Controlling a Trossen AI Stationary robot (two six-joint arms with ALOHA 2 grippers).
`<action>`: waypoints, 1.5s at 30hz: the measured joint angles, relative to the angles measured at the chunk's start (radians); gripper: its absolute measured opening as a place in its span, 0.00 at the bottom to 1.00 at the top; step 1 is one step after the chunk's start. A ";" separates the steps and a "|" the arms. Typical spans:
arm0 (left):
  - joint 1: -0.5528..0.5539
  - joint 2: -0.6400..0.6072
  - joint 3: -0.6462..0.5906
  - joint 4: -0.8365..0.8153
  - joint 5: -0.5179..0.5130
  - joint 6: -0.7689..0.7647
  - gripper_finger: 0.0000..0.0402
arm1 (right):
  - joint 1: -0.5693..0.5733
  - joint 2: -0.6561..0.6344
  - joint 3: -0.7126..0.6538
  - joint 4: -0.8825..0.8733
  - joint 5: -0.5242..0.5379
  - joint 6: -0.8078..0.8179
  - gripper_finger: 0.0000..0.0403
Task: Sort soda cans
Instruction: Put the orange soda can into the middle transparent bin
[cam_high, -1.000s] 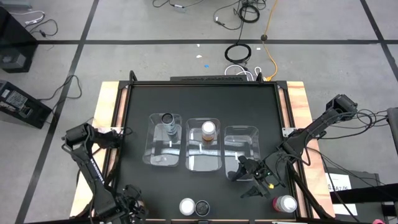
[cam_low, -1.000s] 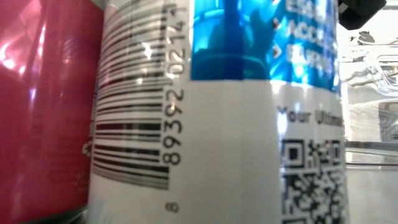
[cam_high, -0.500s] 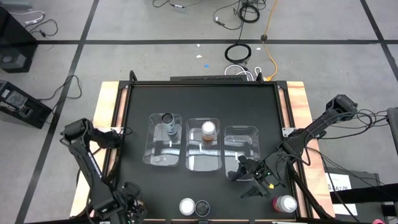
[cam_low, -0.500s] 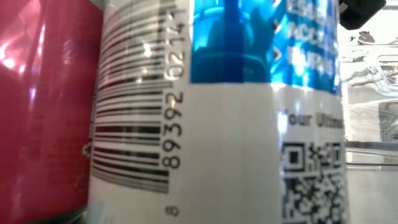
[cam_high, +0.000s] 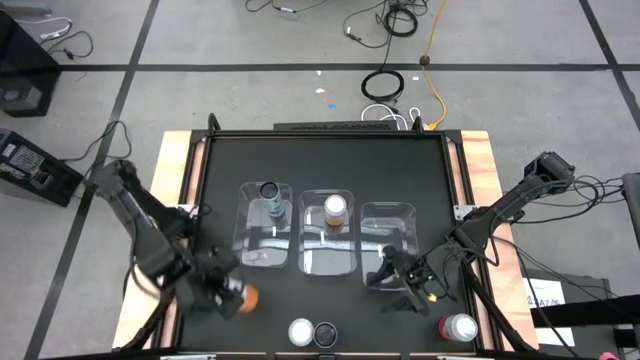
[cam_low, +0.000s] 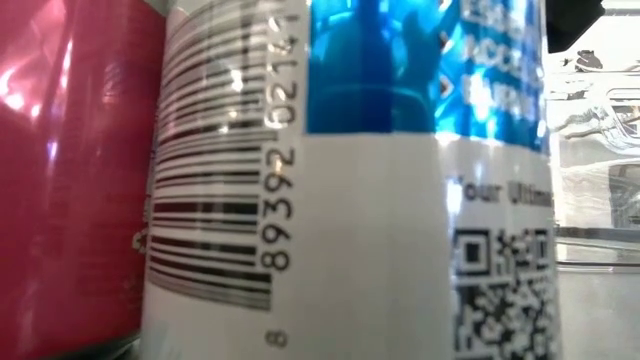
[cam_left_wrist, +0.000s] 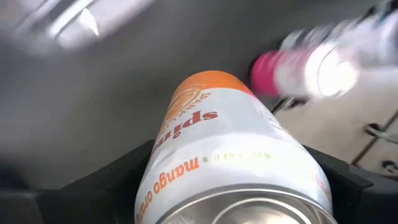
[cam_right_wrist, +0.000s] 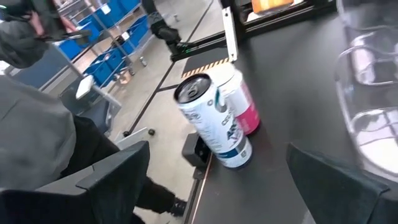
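On the black table (cam_high: 320, 160) I saw three clear bins (cam_high: 329, 233) | grey floor, cables around | my left gripper (cam_high: 232, 296) held an orange can (cam_left_wrist: 233, 165) | my right gripper (cam_high: 402, 287) hung open.

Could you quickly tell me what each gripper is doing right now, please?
Left gripper: closed on an orange can, near the table's front left.
Right gripper: open, holding nothing, beside the right bin.

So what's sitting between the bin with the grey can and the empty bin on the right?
In the high view, a third clear bin sits there, holding a jar with a white lid.
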 joint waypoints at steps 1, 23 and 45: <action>0.031 -0.020 0.000 0.000 -0.003 0.049 0.80 | 0.000 0.000 0.000 0.001 0.015 0.000 0.92; 0.772 0.115 0.309 0.006 0.150 1.285 0.79 | -0.002 0.000 0.000 0.013 0.254 0.115 0.92; 0.839 0.564 0.509 -0.104 0.232 1.627 0.79 | -0.002 0.000 0.000 0.015 0.304 0.151 0.92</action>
